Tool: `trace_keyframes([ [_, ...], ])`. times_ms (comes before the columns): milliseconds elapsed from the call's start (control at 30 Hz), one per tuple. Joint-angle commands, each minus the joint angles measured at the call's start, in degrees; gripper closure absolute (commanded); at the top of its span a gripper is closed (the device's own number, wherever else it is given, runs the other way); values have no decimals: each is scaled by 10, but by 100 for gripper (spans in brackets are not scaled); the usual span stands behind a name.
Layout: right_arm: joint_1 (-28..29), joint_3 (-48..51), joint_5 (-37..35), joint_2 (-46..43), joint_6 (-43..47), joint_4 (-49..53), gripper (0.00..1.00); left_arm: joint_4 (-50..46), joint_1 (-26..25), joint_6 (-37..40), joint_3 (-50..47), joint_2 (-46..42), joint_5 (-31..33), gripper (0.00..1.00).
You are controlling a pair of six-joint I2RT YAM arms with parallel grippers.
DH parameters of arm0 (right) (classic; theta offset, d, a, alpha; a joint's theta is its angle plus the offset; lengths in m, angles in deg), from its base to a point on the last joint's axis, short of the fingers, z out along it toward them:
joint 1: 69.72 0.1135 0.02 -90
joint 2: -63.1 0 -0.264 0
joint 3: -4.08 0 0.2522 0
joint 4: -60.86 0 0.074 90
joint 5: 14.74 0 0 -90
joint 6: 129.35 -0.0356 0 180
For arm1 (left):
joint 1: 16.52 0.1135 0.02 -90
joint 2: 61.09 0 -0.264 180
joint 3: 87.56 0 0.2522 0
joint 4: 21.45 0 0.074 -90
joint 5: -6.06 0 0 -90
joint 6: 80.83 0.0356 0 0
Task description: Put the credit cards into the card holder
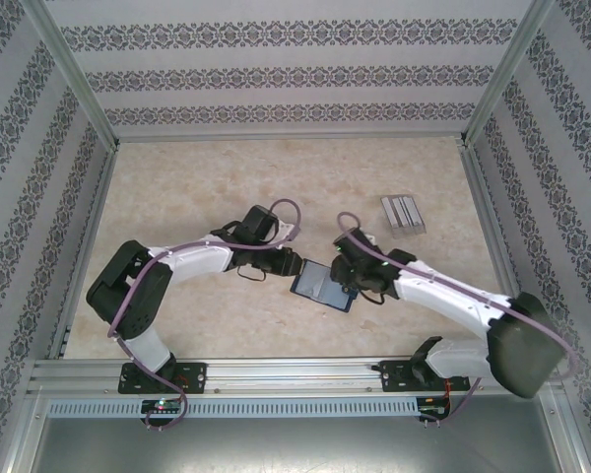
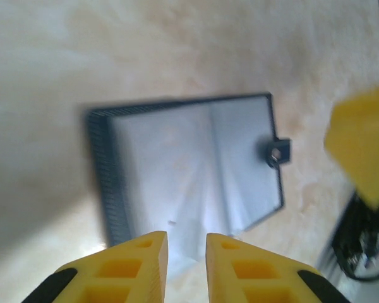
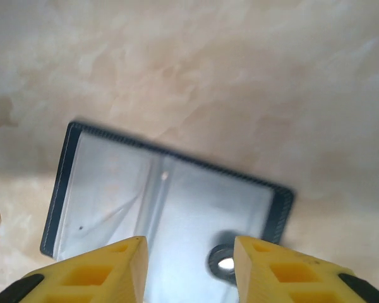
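Two grippers meet at the card holder [image 1: 323, 286], which lies open and flat at the middle of the pale marbled surface [image 1: 207, 168], its clasp tab [image 2: 276, 152] on one edge. The left gripper [image 2: 187, 238] has its jaws drawn to a narrow slot at the holder's near edge, and I cannot tell whether they pinch it. The right gripper [image 3: 189, 243] stands spread over the holder beside the clasp, and a clear slotted rack [image 1: 402, 213] sits well apart to the right.
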Motion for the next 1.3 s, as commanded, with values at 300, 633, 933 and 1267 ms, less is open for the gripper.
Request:
trace_keyframes([
  [300, -219, -75, -33, -26, 283, 33, 55, -79, -41, 29, 36, 14, 15, 67],
  [633, -259, -227, -53, 177, 396, 39, 55, -125, -42, 56, 54, -3, 49, 62],
  [933, -265, -308, -119, 275, 450, 64, 54, -113, -40, 41, 34, -18, 95, 62],
  [1267, -272, -318, -201, 299, 442, 82, 53, -122, -41, 40, 40, -18, 120, 62],
])
